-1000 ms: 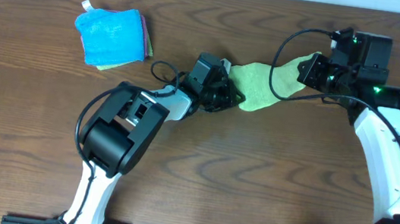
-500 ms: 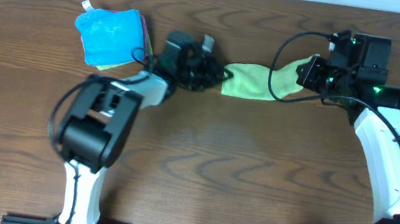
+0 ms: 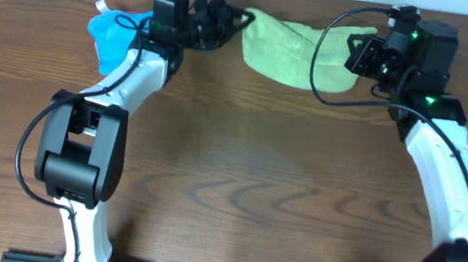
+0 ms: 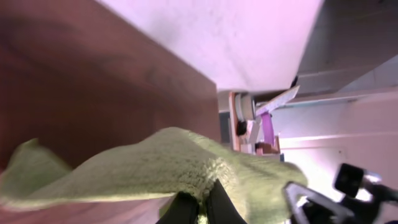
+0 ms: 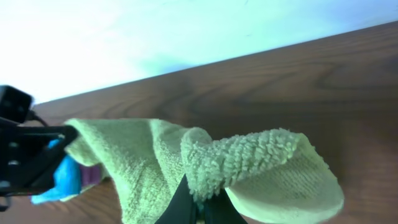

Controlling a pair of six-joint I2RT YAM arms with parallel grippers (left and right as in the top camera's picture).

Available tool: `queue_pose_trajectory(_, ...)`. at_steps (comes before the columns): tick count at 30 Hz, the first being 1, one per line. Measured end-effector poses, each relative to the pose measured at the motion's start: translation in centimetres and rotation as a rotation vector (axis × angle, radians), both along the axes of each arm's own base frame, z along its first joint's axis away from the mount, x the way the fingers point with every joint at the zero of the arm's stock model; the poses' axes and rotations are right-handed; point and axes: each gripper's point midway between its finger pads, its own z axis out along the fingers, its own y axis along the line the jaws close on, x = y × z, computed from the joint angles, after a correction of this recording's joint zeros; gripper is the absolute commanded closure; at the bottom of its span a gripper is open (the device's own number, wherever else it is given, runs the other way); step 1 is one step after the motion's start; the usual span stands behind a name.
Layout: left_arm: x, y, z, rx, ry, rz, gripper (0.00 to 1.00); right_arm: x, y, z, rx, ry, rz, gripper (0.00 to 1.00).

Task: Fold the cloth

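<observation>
Pinching cloth (image 3: 284,49) ends: left gripper (image 3: 235,20), right gripper (image 3: 356,56) outstretched.

Overhead: high up, straight down on table (image 3: 237,176), arm bases at 6 o'clock. Left wrist: very near, low, tilted, facing 3 o'clock. Right wrist: near, low, facing 9 o'clock. All three share green cloth (image 3: 284,48) at 12 o'clock.
</observation>
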Motion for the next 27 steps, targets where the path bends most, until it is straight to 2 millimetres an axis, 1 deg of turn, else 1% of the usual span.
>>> queue_pose_trajectory(2,0.7,0.6,1.0,-0.001,-0.028,0.014,0.94,0.4,0.3,-1.1,0.007,0.021,0.001,0.99)
queue_pose_trajectory(4,1.1,1.8,1.7,-0.006,-0.047,0.015,0.94,0.4,0.7,-1.7,0.010,0.038,0.007,0.99)
queue_pose_trajectory(6,0.9,2.9,1.3,-0.003,-0.023,-0.007,0.94,0.1,0.9,-2.0,0.015,0.060,0.011,0.99)
queue_pose_trajectory(8,0.1,3.6,0.0,0.010,0.038,-0.044,0.94,-0.8,1.1,-2.9,0.019,0.117,0.016,0.99)
queue_pose_trajectory(13,-3.5,3.8,-4.0,0.069,0.217,-0.150,0.94,-4.0,1.3,-5.9,0.006,0.300,0.033,0.99)
queue_pose_trajectory(15,-5.9,3.8,-5.9,0.110,0.303,-0.205,0.94,-5.2,1.2,-6.9,-0.003,0.362,0.038,0.99)
queue_pose_trajectory(17,-7.6,3.9,-7.1,0.142,0.352,-0.243,0.94,-6.2,1.1,-7.7,-0.015,0.414,0.043,0.99)
queue_pose_trajectory(22,-11.4,3.9,-8.9,0.205,0.430,-0.337,0.94,-8.5,0.9,-9.1,-0.035,0.522,0.048,0.99)
queue_pose_trajectory(23,-12.0,3.9,-9.1,0.218,0.442,-0.353,0.94,-9.0,0.9,-9.4,-0.043,0.545,0.050,0.99)
queue_pose_trajectory(25,-13.9,3.8,-9.8,0.257,0.472,-0.404,0.94,-10.4,1.0,-10.1,-0.075,0.603,0.055,0.99)
queue_pose_trajectory(27,-15.6,3.5,-10.1,0.287,0.483,-0.461,0.94,-11.6,1.5,-10.6,-0.108,0.644,0.070,0.99)
